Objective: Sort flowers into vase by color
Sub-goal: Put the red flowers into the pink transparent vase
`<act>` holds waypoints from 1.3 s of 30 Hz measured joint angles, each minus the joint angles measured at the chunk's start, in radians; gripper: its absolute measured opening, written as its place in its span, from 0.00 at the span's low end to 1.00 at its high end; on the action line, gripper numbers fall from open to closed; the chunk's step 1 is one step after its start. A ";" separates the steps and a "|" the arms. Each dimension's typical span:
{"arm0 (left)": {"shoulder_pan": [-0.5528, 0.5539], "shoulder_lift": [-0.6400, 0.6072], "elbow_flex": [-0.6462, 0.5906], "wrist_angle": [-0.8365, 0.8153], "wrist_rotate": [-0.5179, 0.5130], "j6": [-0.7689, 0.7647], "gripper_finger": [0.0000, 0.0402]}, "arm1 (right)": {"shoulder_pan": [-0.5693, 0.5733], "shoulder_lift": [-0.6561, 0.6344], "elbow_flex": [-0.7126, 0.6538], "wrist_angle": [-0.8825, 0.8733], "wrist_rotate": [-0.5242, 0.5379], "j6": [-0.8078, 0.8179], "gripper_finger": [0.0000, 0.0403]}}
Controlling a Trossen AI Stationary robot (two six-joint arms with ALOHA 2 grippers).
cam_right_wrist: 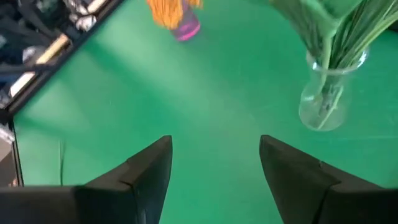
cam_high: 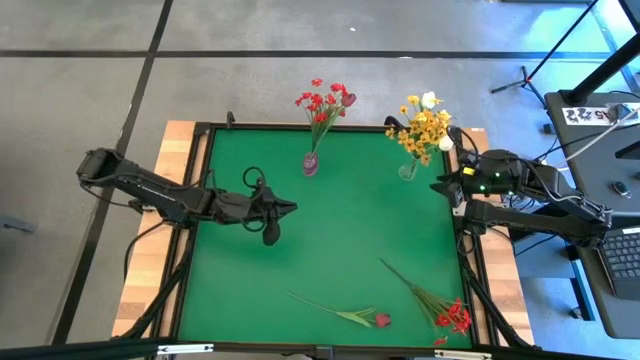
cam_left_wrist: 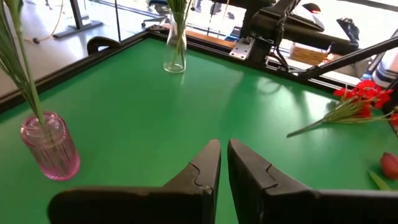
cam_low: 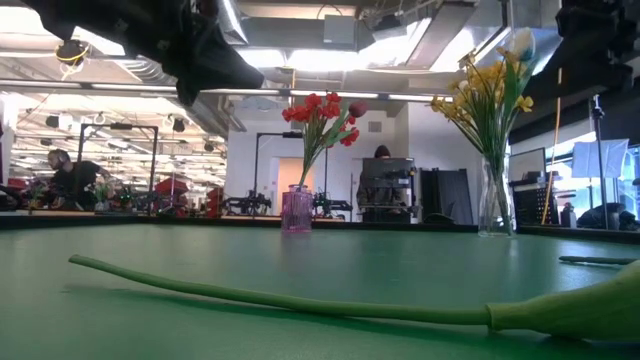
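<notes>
A pink vase [cam_high: 311, 163] with red blossom flowers [cam_high: 324, 100] stands at the far middle of the green mat. A clear vase [cam_high: 408, 171] with yellow flowers [cam_high: 424, 125] and a white bud stands at the far right. Two flowers lie flat near the front edge: a dark red bud flower [cam_high: 345, 314] and a red cluster flower [cam_high: 432, 302]. My left gripper [cam_high: 292, 207] hovers over the mat's left middle, shut and holding nothing [cam_left_wrist: 224, 163]. My right gripper [cam_high: 440, 185] hangs open beside the clear vase [cam_right_wrist: 326, 99], nothing between its fingers [cam_right_wrist: 214, 155].
A black frame [cam_high: 205, 215] borders the mat, with wooden table edges outside it. The mat's middle [cam_high: 360, 225] is bare. In the low view the lying bud's stem [cam_low: 280, 298] crosses the foreground. A side table with a laptop [cam_high: 625, 255] stands to the right.
</notes>
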 joint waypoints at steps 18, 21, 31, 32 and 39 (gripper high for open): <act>0.033 0.001 -0.001 0.022 0.030 0.043 0.07 | 0.291 0.031 -0.002 0.584 0.124 -0.197 0.60; 0.035 0.001 -0.001 0.022 0.030 0.043 0.07 | 0.417 0.094 0.000 0.810 0.160 -0.297 0.60; 0.027 0.001 -0.002 0.022 0.029 0.041 0.07 | 0.849 0.446 -0.003 0.763 0.638 -0.324 0.60; 0.024 0.001 -0.002 0.022 0.029 0.041 0.07 | 0.877 0.481 -0.003 0.729 0.674 -0.281 0.60; 0.012 0.001 -0.002 0.022 0.047 0.012 0.07 | 1.044 0.662 -0.002 0.530 0.596 0.156 0.60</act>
